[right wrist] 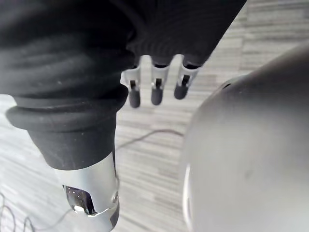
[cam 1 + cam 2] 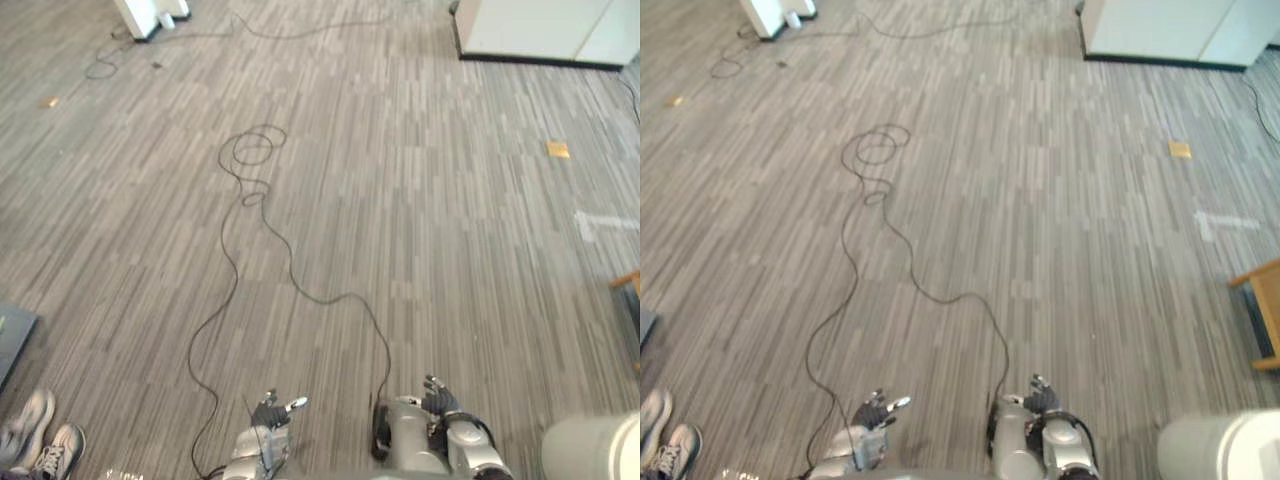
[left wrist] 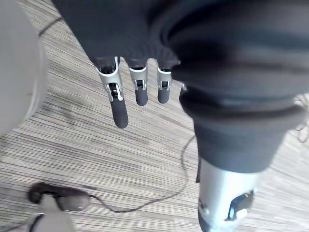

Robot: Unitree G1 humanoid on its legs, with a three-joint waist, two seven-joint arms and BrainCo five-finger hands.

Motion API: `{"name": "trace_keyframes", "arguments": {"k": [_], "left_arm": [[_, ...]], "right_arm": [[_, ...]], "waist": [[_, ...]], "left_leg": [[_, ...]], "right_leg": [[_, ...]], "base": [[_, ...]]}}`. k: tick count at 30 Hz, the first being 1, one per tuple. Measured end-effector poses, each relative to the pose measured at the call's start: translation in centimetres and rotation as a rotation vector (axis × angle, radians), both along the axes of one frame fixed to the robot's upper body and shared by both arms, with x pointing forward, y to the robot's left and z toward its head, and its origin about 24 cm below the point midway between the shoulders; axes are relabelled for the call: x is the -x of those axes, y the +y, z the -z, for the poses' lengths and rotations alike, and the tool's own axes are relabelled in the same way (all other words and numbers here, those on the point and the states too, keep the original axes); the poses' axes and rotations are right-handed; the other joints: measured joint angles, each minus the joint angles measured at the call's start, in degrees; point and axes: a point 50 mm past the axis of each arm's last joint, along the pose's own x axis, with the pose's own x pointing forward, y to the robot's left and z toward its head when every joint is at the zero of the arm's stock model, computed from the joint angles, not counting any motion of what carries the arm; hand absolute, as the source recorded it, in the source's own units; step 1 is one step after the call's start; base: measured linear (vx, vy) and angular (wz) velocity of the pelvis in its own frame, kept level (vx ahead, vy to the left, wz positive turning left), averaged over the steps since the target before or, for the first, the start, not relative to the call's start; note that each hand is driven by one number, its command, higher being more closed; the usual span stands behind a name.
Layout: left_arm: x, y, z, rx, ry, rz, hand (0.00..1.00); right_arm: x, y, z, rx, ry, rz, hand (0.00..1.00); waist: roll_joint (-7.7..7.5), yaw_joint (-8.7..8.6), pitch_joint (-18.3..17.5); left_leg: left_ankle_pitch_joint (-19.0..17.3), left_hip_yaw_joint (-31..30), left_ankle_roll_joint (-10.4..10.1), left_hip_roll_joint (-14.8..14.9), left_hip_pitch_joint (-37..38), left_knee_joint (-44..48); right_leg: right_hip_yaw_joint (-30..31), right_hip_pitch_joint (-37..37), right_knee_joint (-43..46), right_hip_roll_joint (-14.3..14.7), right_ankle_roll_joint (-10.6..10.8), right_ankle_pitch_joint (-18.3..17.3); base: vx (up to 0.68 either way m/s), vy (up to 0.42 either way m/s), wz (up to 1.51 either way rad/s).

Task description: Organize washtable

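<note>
Grey carpet (image 2: 420, 230) lay ahead; left hand (image 2: 270, 412) and right hand (image 2: 438, 400) hung empty, fingers loosely straight; grasp point seemingly undecidable.

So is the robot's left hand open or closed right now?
Open. The left hand has straight fingers pointing down over the striped floor, and nothing is held between them.

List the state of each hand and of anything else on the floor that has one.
left hand: open, fingers straight, holding nothing, above the floor.
right hand: open, fingers straight, holding nothing.
person's shoes: side by side on the floor, near left.
yellow tag: lying flat on the floor, far right.
white cabinet: upright on the floor, far right corner.
</note>
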Motion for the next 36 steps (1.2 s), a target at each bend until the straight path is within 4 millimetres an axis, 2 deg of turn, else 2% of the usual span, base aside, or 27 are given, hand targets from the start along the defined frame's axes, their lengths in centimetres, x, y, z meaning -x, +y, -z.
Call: {"name": "trace_keyframes", "arguments": {"k": [1,4,5,6,7,8,9,10,12,14,15,16,17,18,21,23,25,26,27,28,29,30,31,32,33,34,36], "left_arm": [[-0.5,0.3,-0.3,-0.011,-0.025,0.001,0.0],[-1.3,0.5,-0.9,-0.024,-0.07,0.01,0.0],[-1.5,0.7,-1.1,-0.031,-0.085,0.012,0.0],[-1.7,1.0,-1.3,-0.041,-0.094,0.017,0.0],[-1.7,1.1,-1.3,-0.046,-0.095,0.017,0.0],[-1.4,1.3,-1.1,-0.051,-0.087,0.02,0.0],[-1.4,1.2,-1.2,-0.061,-0.086,0.044,0.0],[-1.6,1.8,-1.3,-0.08,-0.089,0.053,0.0],[-2.0,2.4,-1.4,-0.105,-0.09,0.077,0.0],[-1.9,2.8,-1.3,-0.132,-0.077,0.114,0.0],[-1.6,3.1,-1.1,-0.147,-0.057,0.133,0.0],[-1.3,3.0,-0.9,-0.153,-0.038,0.156,0.0],[-1.1,3.0,-0.8,-0.157,-0.029,0.168,0.0],[-0.6,2.7,-0.5,-0.16,-0.01,0.191,0.0],[0.0,2.1,-0.1,-0.155,0.013,0.217,0.0],[0.0,1.7,0.0,-0.144,0.018,0.219,0.0],[0.6,1.7,0.2,-0.141,0.037,0.215,0.0],[0.8,1.8,0.3,-0.14,0.042,0.211,0.0],[1.2,1.6,0.6,-0.131,0.061,0.205,0.0],[1.3,1.1,0.7,-0.113,0.067,0.194,0.0],[1.4,0.9,0.7,-0.102,0.069,0.176,0.0],[1.4,0.8,0.8,-0.083,0.068,0.134,0.0],[1.3,0.7,0.7,-0.078,0.066,0.123,0.0],[1.3,0.6,0.7,-0.061,0.063,0.084,0.0],[0.9,0.8,0.5,-0.063,0.045,0.068,0.0],[0.8,1.1,0.3,-0.068,0.036,0.06,0.0],[0.1,1.7,-0.2,-0.088,-0.009,0.055,0.0]], "right_arm": [[0.3,0.4,0.2,-0.007,0.008,0.011,0.0],[0.7,1.1,0.4,-0.03,0.021,0.026,0.0],[0.6,1.1,0.5,-0.035,0.03,0.03,0.0],[0.6,1.2,0.7,-0.036,0.043,0.028,0.0],[0.6,1.2,0.8,-0.037,0.05,0.028,0.0],[0.9,1.1,0.9,-0.033,0.064,0.027,0.0],[1.2,0.9,1.1,-0.028,0.082,0.025,0.0],[1.3,1.5,1.3,-0.043,0.092,0.019,0.0],[1.4,1.9,1.3,-0.055,0.094,0.02,0.0],[1.6,2.0,1.5,-0.055,0.107,0.017,0.0],[1.6,2.2,1.5,-0.057,0.109,0.006,0.0],[1.6,2.2,1.5,-0.057,0.11,0.002,0.0],[1.5,2.0,1.4,-0.052,0.105,-0.004,0.0],[1.2,1.6,1.3,-0.044,0.092,-0.007,0.0],[0.8,0.8,1.0,-0.025,0.069,-0.009,0.0],[0.6,0.1,0.8,-0.019,0.054,0.015,0.0],[0.4,-0.4,0.6,-0.009,0.046,0.023,0.0],[0.4,-0.5,0.6,-0.011,0.045,0.033,0.0],[0.4,-0.8,0.6,-0.009,0.047,0.046,0.0],[0.1,-1.0,0.4,-0.004,0.037,0.045,0.0],[0.0,-1.1,0.3,-0.006,0.03,0.053,0.0],[-0.2,-1.0,0.2,-0.009,0.024,0.054,0.0],[-0.2,-1.0,0.2,-0.007,0.023,0.053,0.0],[-0.4,-1.2,0.1,0.007,0.02,0.04,0.0],[-0.1,-1.2,0.2,0.007,0.031,0.044,0.0],[0.1,-1.0,0.3,0.001,0.039,0.046,0.0],[0.9,-0.2,0.7,-0.018,0.058,0.052,0.0]], "waist": [[-0.01,0.69,0.15],[-1.42,1.97,0.15],[-1.34,2.05,0.1],[-1.32,2.12,0.11],[-1.31,2.27,0.11],[-0.58,3.09,-0.31],[-0.17,4.71,-0.54],[-1.95,5.02,-0.79],[-4.32,4.32,-1.28],[-5.76,3.73,-1.27],[-6.84,3.34,-1.22],[-6.71,3.08,-1.11],[-6.71,3.03,-1.11],[-5.98,2.73,-0.98],[-4.04,1.15,-0.49],[-3.5,0.12,-0.45],[-4.15,-0.75,-0.47],[-4.1,-1.15,-0.46],[-3.51,-1.2,-0.99],[-1.36,-0.99,-1.17],[-0.42,-1.05,-1.17],[0.94,-1.16,-1.14],[1.3,-1.13,-1.08],[2.26,-0.89,-0.46],[2.92,-0.66,0.35],[2.55,-0.24,0.61],[0.33,1.03,0.37]], "left_leg": [[-4.18,2.92,2.03,1.84,-4.26,6.81],[-8.97,8.55,5.75,1.07,-13.28,4.45],[-9.89,10.69,7.25,-0.89,-16.88,-2.95],[-9.66,11.4,6.99,-4.19,-18.96,-14.0],[-8.58,11.29,6.08,-5.91,-19.28,-21.04],[-3.87,10.18,3.68,-8.25,-18.38,-36.68],[4.82,8.82,8.47,-8.93,-17.79,-38.15],[3.04,9.13,9.47,-10.16,-18.02,-37.19],[-1.72,9.01,12.63,-11.74,-20.19,-30.31],[-7.12,9.66,13.13,-13.24,-17.37,-27.47],[-10.06,10.11,13.38,-14.74,-13.93,-27.31],[-12.07,9.96,14.0,-15.14,-11.1,-27.42],[-13.0,9.94,14.09,-15.48,-9.0,-28.04],[-14.59,9.85,14.05,-15.69,-2.9,-31.27],[-14.48,8.6,13.65,-14.87,7.08,-39.43],[-14.66,7.09,13.24,-13.66,10.84,-42.83],[-15.27,5.27,11.95,-13.9,16.01,-46.67],[-15.93,4.01,10.82,-13.73,17.57,-46.66],[-16.55,1.75,9.73,-12.03,19.47,-45.26],[-16.04,0.47,8.89,-10.16,18.63,-40.48],[-15.47,0.02,7.91,-9.2,17.14,-36.23],[-12.36,-0.57,4.2,-7.39,12.69,-24.38],[-10.41,-0.77,3.65,-6.76,11.06,-20.3],[-5.08,-0.93,0.34,-3.46,4.29,-3.66],[-6.03,1.79,1.84,-0.16,-0.17,7.48],[-6.7,3.44,2.93,0.78,-2.06,10.83],[-8.9,9.59,6.14,-0.29,-9.79,7.75]], "right_leg": [[-0.24,4.68,-2.82,0.69,-0.76,-0.48],[-0.23,12.2,-10.67,0.71,-0.52,-0.67],[-0.11,14.77,-13.57,0.32,-0.02,-0.37],[0.13,17.08,-15.96,-0.57,0.21,-0.31],[0.55,18.39,-17.35,-0.97,0.47,-0.44],[2.1,20.79,-20.02,-0.79,2.16,-0.78],[4.82,22.86,-21.76,-0.66,3.78,-1.42],[5.65,23.2,-22.07,-1.9,3.85,-1.38],[7.86,20.12,-13.73,-4.66,8.39,0.3],[11.72,15.93,1.35,-6.35,13.86,2.74],[14.28,11.98,13.4,-7.62,19.45,8.59],[14.61,8.98,22.03,-8.08,19.63,9.89],[13.75,6.86,26.65,-8.5,18.3,9.09],[10.7,2.48,32.78,-8.45,12.13,5.47],[3.84,-4.73,25.31,-5.29,5.64,-0.09],[1.27,-10.14,11.55,-3.56,5.57,0.55],[2.39,-12.02,-13.07,-3.56,8.42,11.63],[3.26,-11.92,-12.78,-3.36,8.99,15.87],[5.05,-11.75,-7.85,-1.78,5.84,19.85],[4.19,-12.2,-2.53,-1.3,4.63,14.55],[3.53,-11.82,-0.94,-1.12,4.33,12.87],[2.74,-10.43,0.99,-0.2,3.36,9.58],[2.63,-9.66,1.14,0.15,3.3,8.6],[2.2,-5.24,-0.24,2.26,1.99,6.17],[2.16,0.5,-2.91,4.12,0.72,5.0],[2.4,3.42,-4.76,4.64,0.37,4.59],[3.31,12.76,-13.63,4.49,0.54,4.05]], "base": [[0.46,-0.1,-0.09],[0.41,-0.027,0.01],[0.47,0.09,-0.1],[0.49,0.123,-0.19],[0.53,0.177,-0.45],[0.57,0.217,-0.79],[0.58,0.225,-0.76],[0.7,0.239,-0.35],[0.69,0.229,0.23],[0.56,0.198,0.13],[0.66,0.18,0.05],[0.55,0.119,-0.01],[0.53,0.082,-0.06],[0.55,0.052,-0.06],[0.58,-0.031,0.22],[0.58,-0.129,0.56],[0.6,-0.206,0.75],[0.66,-0.247,0.8],[0.81,-0.319,0.56],[0.8,-0.321,0.42],[0.63,-0.263,0.18],[0.37,-0.152,0.06],[0.62,-0.213,-0.04],[0.74,-0.219,-0.15],[0.73,-0.183,-0.19],[0.58,-0.114,-0.19],[0.51,-0.083,-0.11]]}}
